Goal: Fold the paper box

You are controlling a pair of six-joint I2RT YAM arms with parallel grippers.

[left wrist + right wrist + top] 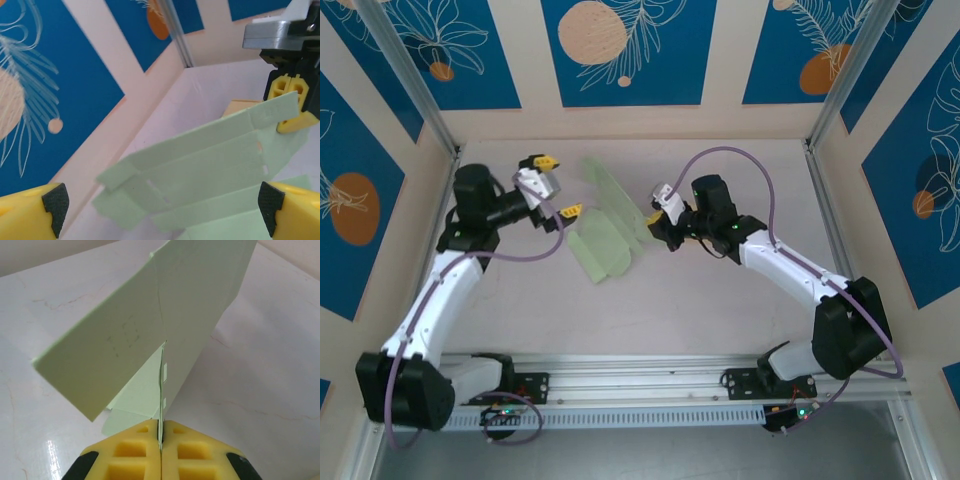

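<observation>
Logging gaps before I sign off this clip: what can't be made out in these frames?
- Top external: where the right gripper meets the paper box is too small to see.
- Right wrist: the box's pinched edge is buried between the yellow fingers, and its top is cut off by the upper frame edge.
- Left wrist: the box's lower part runs off the bottom edge. A tan object behind it is mostly covered.

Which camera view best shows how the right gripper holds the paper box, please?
The right wrist view: close up, the right gripper is shut on a thin edge of the paper box. The left wrist view shows that pinch from across the box, farther off; the top external view shows it small, from above.
</observation>
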